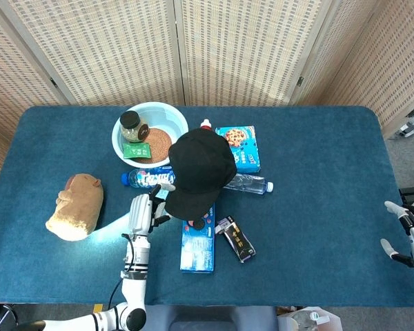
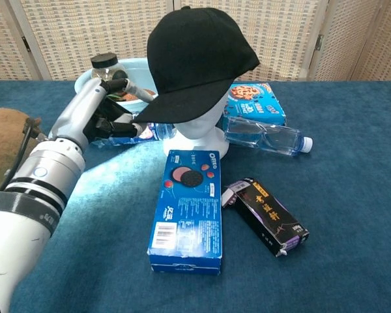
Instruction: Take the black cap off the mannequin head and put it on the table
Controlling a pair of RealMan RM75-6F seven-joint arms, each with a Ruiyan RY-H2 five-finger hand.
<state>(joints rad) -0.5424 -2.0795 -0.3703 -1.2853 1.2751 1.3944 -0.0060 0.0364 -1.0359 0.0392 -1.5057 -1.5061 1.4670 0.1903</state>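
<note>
Head view: my left hand [image 1: 142,210] pinched the brim of the black cap [image 1: 199,169], mid-frame, still on the mannequin head [image 1: 195,222]. My right hand [image 1: 408,231], lower right, hung released.

Chest view: fingers [image 2: 129,85] gripped the brim, upper left; the worktop [image 2: 352,195] lay below.

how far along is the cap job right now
Nothing is finished: the black cap sits tilted on the mannequin head. In hand: the left hand pinches the brim's edge. Left: lift the cap clear and set it on the table.
</note>
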